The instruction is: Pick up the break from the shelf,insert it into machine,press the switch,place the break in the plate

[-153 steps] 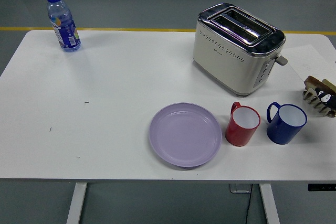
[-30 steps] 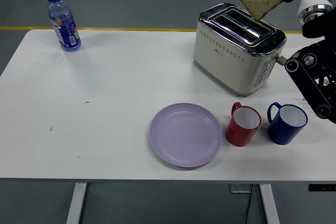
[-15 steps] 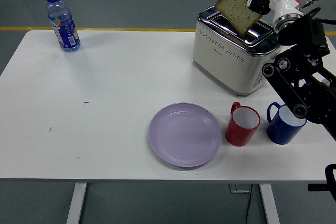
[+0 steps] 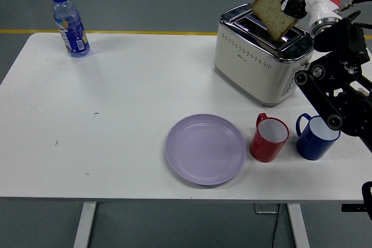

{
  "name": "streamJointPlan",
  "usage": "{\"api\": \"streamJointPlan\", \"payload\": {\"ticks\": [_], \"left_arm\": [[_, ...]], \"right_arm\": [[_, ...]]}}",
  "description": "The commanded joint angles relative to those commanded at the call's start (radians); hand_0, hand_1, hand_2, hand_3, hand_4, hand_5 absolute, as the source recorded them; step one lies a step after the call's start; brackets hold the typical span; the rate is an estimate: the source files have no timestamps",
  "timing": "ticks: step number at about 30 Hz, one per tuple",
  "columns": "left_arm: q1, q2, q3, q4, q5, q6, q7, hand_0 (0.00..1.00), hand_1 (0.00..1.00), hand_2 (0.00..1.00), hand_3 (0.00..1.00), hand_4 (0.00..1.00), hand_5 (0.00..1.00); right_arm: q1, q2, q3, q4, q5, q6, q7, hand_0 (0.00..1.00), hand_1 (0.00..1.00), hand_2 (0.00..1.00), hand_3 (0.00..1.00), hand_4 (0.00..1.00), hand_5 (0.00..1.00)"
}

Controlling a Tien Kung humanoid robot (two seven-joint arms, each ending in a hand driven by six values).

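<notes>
My right hand (image 4: 293,5) grips one slice of brown bread (image 4: 278,9) by its upper right edge, with dark fingers (image 4: 289,4) closed on the crust. The slice hangs tilted above the toaster (image 4: 261,53), its lower corner right over the far slot; I cannot tell if the corner is already inside the slot or only just above it. My left hand does not show in the view.

I judge the task as about one quarter done. The bread is in my hand and off its shelf, which I do not see here. It is not seated in the slot yet. After that I need to press the lever (image 4: 311,65) on the right end of the toaster, then take the slice and put it on the purple plate (image 4: 205,149), which has nothing on it now.

My count: one bread slice, one toaster with two slots, one plate, two mugs (one red mug (image 4: 268,138), one blue mug (image 4: 316,136)) standing near each other to the right of the plate, and one water bottle (image 4: 69,24) at the far left corner of the white table (image 4: 116,114).
</notes>
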Motion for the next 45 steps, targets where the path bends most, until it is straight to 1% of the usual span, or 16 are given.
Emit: {"api": "streamJointPlan", "payload": {"ticks": [5,6,11,12,15,17,18,23,24,30,34,35,36,41,42,45], "left_arm": [[-0.001,0.0,-0.004,0.0,0.005,-0.002,0.001,0.607,0.465,0.444,0.547,0.296,0.924],[-0.001,0.0,-0.004,0.0,0.004,-0.002,0.001,0.607,0.464,0.442,0.547,0.296,0.923],[-0.002,0.0,-0.006,0.0,0.006,-0.001,0.001,0.607,0.464,0.442,0.547,0.296,0.923],[-0.002,0.0,-0.006,0.0,0.006,0.0,0.001,0.607,0.463,0.441,0.548,0.296,0.923],[-0.002,0.0,-0.008,0.0,0.01,0.001,0.001,0.607,0.463,0.441,0.548,0.296,0.923],[-0.002,0.0,-0.009,0.0,0.01,0.001,0.001,0.607,0.463,0.441,0.548,0.296,0.923],[-0.002,0.0,-0.009,0.0,0.011,0.001,0.0,0.607,0.463,0.441,0.545,0.297,0.923],[-0.003,0.0,-0.011,0.0,0.014,0.001,0.0,0.607,0.463,0.441,0.545,0.297,0.923],[-0.004,0.0,-0.012,0.0,0.015,0.001,0.0,0.608,0.463,0.442,0.547,0.296,0.923],[-0.002,0.0,-0.015,0.0,0.021,0.0,-0.001,0.608,0.463,0.444,0.547,0.297,0.924],[0.001,0.0,-0.019,0.0,0.028,-0.001,-0.001,0.608,0.463,0.444,0.547,0.297,0.924],[0.003,0.0,-0.022,0.0,0.032,-0.001,-0.001,0.608,0.463,0.444,0.547,0.297,0.924],[0.005,0.0,-0.024,0.0,0.035,-0.001,-0.002,0.608,0.465,0.445,0.546,0.296,0.923],[0.015,0.0,-0.038,0.0,0.048,0.0,-0.003,0.608,0.465,0.445,0.546,0.296,0.923],[0.017,0.0,-0.041,0.0,0.051,0.0,-0.003,0.608,0.464,0.446,0.547,0.294,0.921],[0.021,0.0,-0.048,0.0,0.06,-0.001,-0.003,0.608,0.464,0.446,0.547,0.294,0.921]], "right_arm": [[0.0,0.002,-0.024,-0.032,0.01,0.025,-0.006,0.282,0.32,0.393,0.501,0.59,0.002],[0.001,0.003,-0.029,-0.04,0.01,0.033,-0.006,0.321,0.388,0.458,0.537,0.51,0.002],[0.008,0.01,-0.041,-0.064,0.006,0.074,0.007,0.321,0.388,0.458,0.537,0.51,0.002],[0.01,0.012,-0.043,-0.067,0.003,0.083,0.008,0.609,0.623,0.675,0.762,0.692,0.046],[0.019,0.019,-0.052,-0.078,0.006,0.122,0.021,0.609,0.623,0.675,0.762,0.692,0.046],[0.02,0.02,-0.053,-0.079,0.008,0.127,0.023,0.609,0.623,0.675,0.762,0.692,0.046],[0.022,0.022,-0.055,-0.08,0.011,0.129,0.03,0.822,0.793,0.941,0.997,0.786,0.108],[0.025,0.023,-0.052,-0.079,0.035,0.099,0.073,0.822,0.793,0.941,0.997,0.786,0.108],[0.025,0.023,-0.05,-0.079,0.037,0.096,0.076,0.864,0.837,0.984,0.998,0.819,0.123],[0.011,0.012,-0.032,-0.06,0.044,0.082,0.083,0.867,0.842,0.986,0.998,0.826,0.132],[-0.017,-0.016,-0.017,-0.018,0.047,0.048,0.086,0.867,0.842,0.986,0.998,0.826,0.132],[-0.03,-0.028,-0.011,0.004,0.049,0.021,0.083,0.867,0.842,0.986,0.998,0.826,0.132],[-0.047,-0.044,0.001,0.027,0.05,0.0,0.079,0.827,0.802,0.954,0.974,0.795,0.129],[-0.143,-0.117,0.054,0.152,0.06,-0.1,0.047,0.827,0.802,0.954,0.974,0.795,0.129],[-0.172,-0.129,0.067,0.179,0.065,-0.123,0.042,0.567,0.54,0.688,0.828,0.517,0.017],[-0.242,-0.154,0.096,0.234,0.084,-0.163,0.031,0.567,0.54,0.688,0.828,0.517,0.017]]}}
